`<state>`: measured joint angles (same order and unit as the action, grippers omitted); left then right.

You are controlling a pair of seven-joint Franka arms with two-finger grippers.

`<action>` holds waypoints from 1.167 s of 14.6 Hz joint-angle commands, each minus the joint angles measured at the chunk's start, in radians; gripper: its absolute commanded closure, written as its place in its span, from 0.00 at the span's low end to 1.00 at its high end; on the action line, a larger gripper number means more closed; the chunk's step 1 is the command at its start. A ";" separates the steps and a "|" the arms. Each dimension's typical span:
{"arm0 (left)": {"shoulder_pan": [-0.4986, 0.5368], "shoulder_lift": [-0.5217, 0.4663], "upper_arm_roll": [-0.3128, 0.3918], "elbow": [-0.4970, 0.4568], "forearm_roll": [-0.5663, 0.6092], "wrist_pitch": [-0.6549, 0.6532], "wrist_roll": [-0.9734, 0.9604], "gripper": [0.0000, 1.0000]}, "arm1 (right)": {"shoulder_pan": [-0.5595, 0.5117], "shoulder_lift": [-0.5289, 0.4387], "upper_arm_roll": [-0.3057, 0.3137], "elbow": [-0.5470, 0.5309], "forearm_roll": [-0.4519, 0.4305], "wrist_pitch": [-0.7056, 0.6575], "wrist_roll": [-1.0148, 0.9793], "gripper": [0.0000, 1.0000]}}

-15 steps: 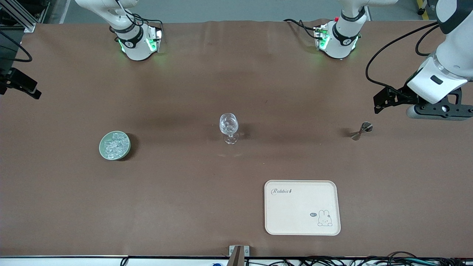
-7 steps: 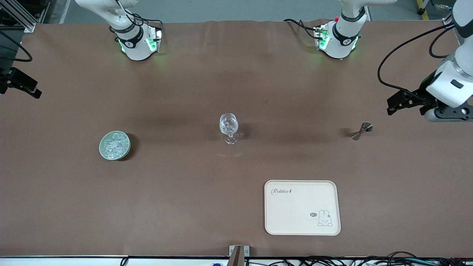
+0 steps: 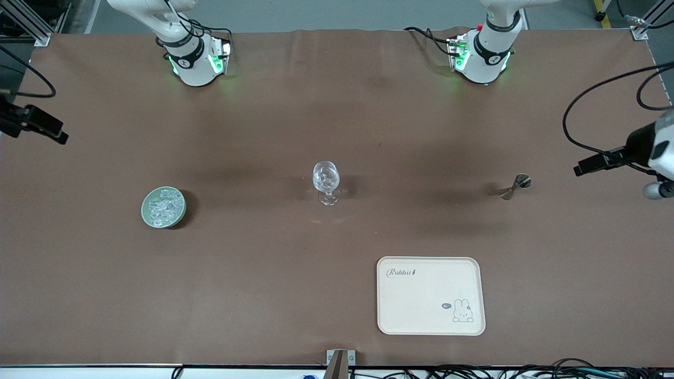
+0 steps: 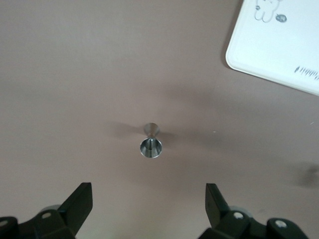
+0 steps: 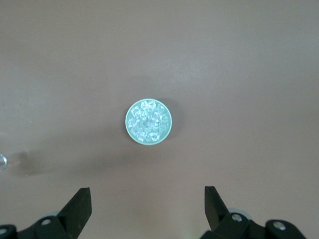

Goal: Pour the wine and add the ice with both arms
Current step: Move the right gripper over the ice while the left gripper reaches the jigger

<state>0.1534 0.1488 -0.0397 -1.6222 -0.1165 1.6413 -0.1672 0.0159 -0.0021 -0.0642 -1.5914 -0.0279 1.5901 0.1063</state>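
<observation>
The ice (image 3: 164, 206) is a heap of clear chunks in a round green dish (image 3: 179, 213) toward the right arm's end of the table; in the right wrist view the ice (image 5: 148, 121) fills the dish (image 5: 128, 130). High above the bare table beside it, my right gripper (image 5: 148, 200) hangs open and empty. A clear stemmed glass (image 3: 326, 181) stands mid-table. A small metal jigger (image 3: 515, 187) stands toward the left arm's end, also in the left wrist view (image 4: 151, 142). My left gripper (image 4: 148, 200) is open and empty, high over the table beside the jigger. The wine is out of view.
A cream tray (image 3: 430, 321) with a rabbit print lies nearer the front camera than the jigger, its corner also in the left wrist view (image 4: 259, 55). The left arm (image 3: 658, 152) hangs at the table's end. Both arm bases (image 3: 195, 63) stand along the table's edge farthest from the front camera.
The left arm has swung outward toward its end of the table, nearly leaving the front view. The black part of the right arm at the opposite edge shifted slightly. Nothing on the table moved.
</observation>
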 commanded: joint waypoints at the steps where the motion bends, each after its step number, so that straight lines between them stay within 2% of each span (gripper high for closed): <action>1: 0.084 0.057 -0.006 0.018 -0.104 -0.018 -0.087 0.00 | -0.008 -0.004 0.007 -0.215 -0.021 0.224 0.004 0.00; 3: 0.095 0.096 -0.006 0.015 -0.133 -0.021 -0.213 0.00 | -0.010 0.030 0.007 -0.321 -0.021 0.394 0.004 0.00; 5: 0.095 0.141 -0.006 0.015 -0.133 -0.026 -0.310 0.00 | -0.011 0.095 0.004 -0.355 -0.021 0.477 0.009 0.00; 8: 0.103 0.199 -0.006 0.015 -0.167 -0.029 -0.325 0.00 | -0.010 0.192 -0.023 -0.403 -0.021 0.604 0.041 0.00; 10: 0.155 0.236 -0.006 0.018 -0.233 -0.029 -0.344 0.00 | -0.010 0.223 -0.025 -0.464 -0.021 0.709 0.065 0.00; 15: 0.271 0.348 -0.006 0.019 -0.376 -0.031 -0.342 0.00 | -0.007 0.310 -0.025 -0.519 -0.020 0.819 0.181 0.00; 17: 0.310 0.385 -0.006 0.019 -0.420 -0.035 -0.333 0.00 | -0.005 0.323 -0.023 -0.596 -0.018 0.946 0.182 0.00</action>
<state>0.4333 0.4949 -0.0417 -1.6253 -0.4916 1.6302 -0.4983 0.0127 0.3231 -0.0941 -2.1067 -0.0371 2.4345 0.2558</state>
